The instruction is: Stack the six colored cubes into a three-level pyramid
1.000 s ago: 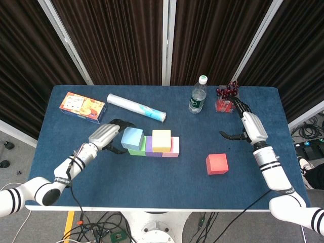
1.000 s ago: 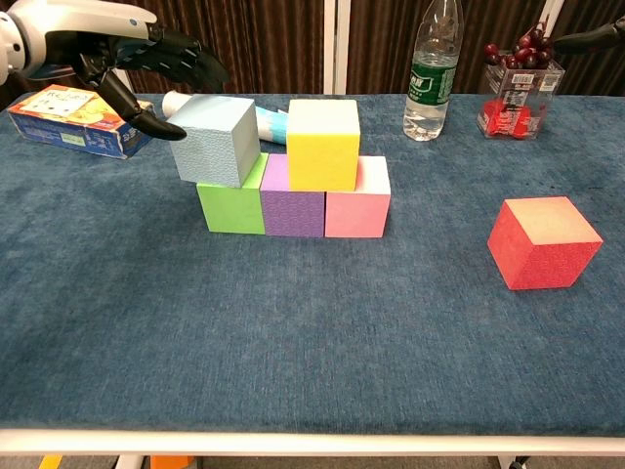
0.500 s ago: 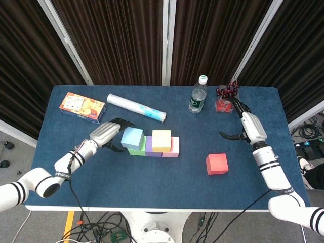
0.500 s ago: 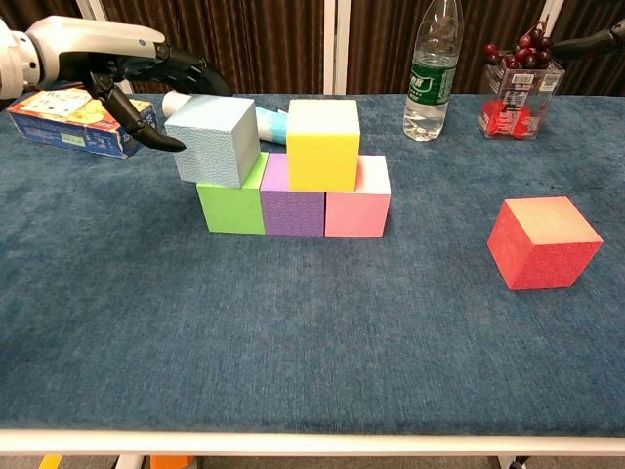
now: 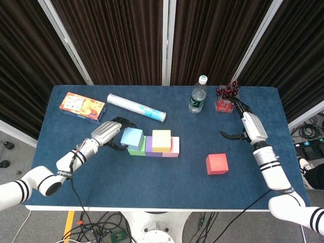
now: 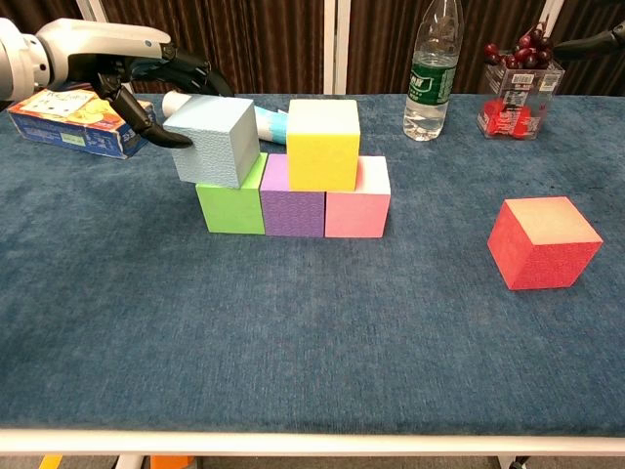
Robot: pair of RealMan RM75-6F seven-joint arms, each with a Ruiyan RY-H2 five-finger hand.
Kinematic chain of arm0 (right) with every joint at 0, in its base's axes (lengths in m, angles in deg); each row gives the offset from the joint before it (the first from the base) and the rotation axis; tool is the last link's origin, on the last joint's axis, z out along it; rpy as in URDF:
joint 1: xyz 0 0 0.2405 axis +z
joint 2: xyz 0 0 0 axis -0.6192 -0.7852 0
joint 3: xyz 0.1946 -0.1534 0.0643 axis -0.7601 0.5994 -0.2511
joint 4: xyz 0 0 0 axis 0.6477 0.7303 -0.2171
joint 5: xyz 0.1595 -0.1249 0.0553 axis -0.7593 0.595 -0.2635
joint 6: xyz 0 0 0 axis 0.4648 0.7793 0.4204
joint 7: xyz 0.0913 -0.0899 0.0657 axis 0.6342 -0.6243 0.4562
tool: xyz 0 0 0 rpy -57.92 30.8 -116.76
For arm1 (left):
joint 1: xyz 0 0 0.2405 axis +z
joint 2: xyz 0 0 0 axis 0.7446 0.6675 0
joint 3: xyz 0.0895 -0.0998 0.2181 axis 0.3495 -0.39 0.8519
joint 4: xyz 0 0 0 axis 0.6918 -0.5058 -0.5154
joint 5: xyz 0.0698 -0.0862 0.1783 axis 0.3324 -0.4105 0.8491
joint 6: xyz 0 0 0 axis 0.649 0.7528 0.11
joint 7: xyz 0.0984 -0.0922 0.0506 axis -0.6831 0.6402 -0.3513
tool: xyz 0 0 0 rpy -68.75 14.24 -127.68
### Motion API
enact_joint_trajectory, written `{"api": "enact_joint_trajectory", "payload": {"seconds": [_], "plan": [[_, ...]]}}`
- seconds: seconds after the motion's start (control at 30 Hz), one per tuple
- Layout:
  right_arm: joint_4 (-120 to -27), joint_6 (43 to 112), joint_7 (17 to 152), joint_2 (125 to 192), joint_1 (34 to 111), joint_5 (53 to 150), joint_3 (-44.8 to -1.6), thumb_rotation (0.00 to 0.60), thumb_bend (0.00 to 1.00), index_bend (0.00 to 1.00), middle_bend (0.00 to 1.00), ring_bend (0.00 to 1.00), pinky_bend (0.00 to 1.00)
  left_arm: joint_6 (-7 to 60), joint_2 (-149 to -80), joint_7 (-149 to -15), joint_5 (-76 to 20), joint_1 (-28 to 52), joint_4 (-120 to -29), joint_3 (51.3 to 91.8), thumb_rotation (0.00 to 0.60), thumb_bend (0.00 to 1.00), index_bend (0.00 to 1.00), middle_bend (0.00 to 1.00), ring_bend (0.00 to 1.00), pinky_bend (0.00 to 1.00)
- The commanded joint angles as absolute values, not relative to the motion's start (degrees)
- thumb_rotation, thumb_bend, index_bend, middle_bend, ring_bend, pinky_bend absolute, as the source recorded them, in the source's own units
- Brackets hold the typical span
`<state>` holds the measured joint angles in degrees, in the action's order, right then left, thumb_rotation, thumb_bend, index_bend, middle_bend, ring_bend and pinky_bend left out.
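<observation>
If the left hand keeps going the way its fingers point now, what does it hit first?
Most likely the light blue cube: the left hand points right at it, fingertips at its left face. Actual contact is unclear.

A table covered in dark blue cloth stands on a grey floor, with tangled black cables beneath its near edge at 6 o'clock. Behind it, toward 12 o'clock, dark brown curtains hang between pale slanting frame bars.
</observation>
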<state>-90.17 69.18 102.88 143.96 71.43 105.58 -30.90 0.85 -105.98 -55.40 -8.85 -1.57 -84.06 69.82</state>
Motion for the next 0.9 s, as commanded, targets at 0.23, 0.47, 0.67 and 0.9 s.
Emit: {"api": "enact_joint_trajectory", "payload": {"seconds": [0.23,0.47,0.67,0.9], "plan": [[-89.91,69.10,103.06,144.13,71.55,105.61,-31.02,0.600,0.10,0.00,0.01,0.00,0.00,2.82,-106.75,-57.42,-11.80,-1.08,-84.62,69.24,0.600,0.28,0.29,0.42,0.19,0.07],[-89.89,69.04,103.21,144.14,71.69,105.74,-31.15,0.600,0.10,0.00,0.01,0.00,0.00,3.29,-104.87,-63.81,-17.67,-0.71,-89.47,68.54,0.600,0.28,0.29,0.42,0.19,0.07],[-89.93,68.90,103.23,144.11,71.69,105.81,-31.04,0.600,0.10,0.00,0.01,0.00,0.00,3.66,-104.52,-70.97,-25.89,-1.19,-93.63,68.03,0.600,0.28,0.29,0.41,0.19,0.07],[-90.07,69.08,103.25,143.87,71.50,105.83,-31.02,0.600,0.10,0.00,0.01,0.00,0.00,4.55,-104.91,-76.40,-33.13,-2.33,-96.30,67.36,0.600,0.28,0.29,0.40,0.19,0.07]]}}
